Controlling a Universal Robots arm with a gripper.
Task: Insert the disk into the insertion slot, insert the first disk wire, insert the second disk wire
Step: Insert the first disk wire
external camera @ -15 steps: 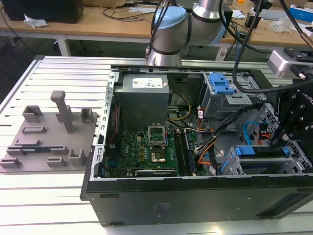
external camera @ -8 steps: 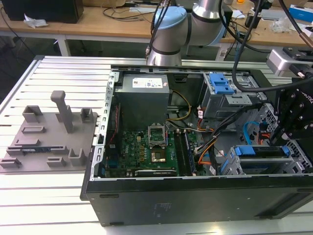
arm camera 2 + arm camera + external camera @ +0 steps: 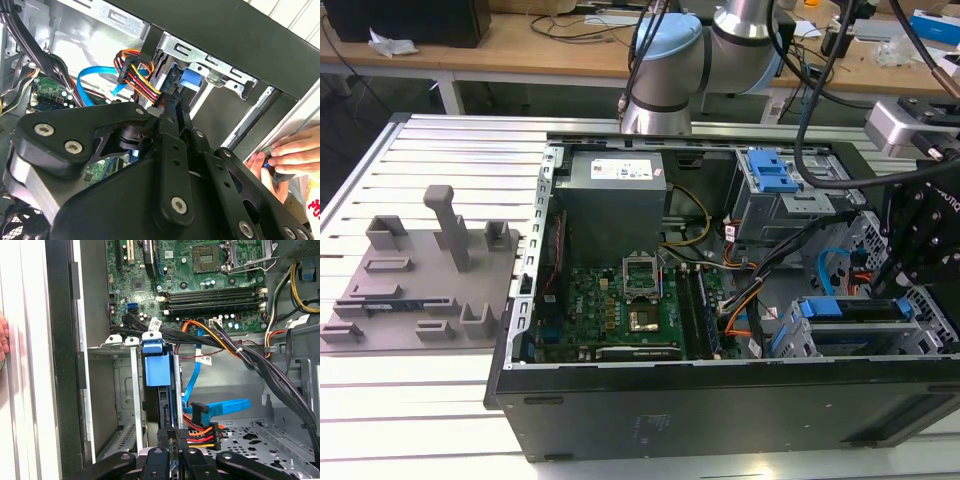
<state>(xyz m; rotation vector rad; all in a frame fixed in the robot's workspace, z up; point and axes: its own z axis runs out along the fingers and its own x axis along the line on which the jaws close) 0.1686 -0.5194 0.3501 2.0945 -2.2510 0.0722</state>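
The disk (image 3: 157,365) stands in its bright blue carrier inside the insertion slot (image 3: 117,390), a grey sheet-metal cage; the exterior view shows the disk (image 3: 865,310) seated low on the right of the case. My gripper (image 3: 173,440) is at the disk's rear edge, fingers close together on the black plug of the first disk wire (image 3: 200,432), an orange-red-black bundle. In the second wrist view the gripper (image 3: 167,102) meets that bundle (image 3: 142,82) at the cage. The second disk wire (image 3: 227,406), flat and light blue, loops loose beside it.
A person's hands hold a small dark object beside the case. The taller cage with a blue latch plate (image 3: 775,175), the power supply (image 3: 615,190) and the motherboard (image 3: 620,300) fill the case. Black cables (image 3: 270,375) cross nearby. A grey fixture plate (image 3: 420,280) lies at the exterior view's left.
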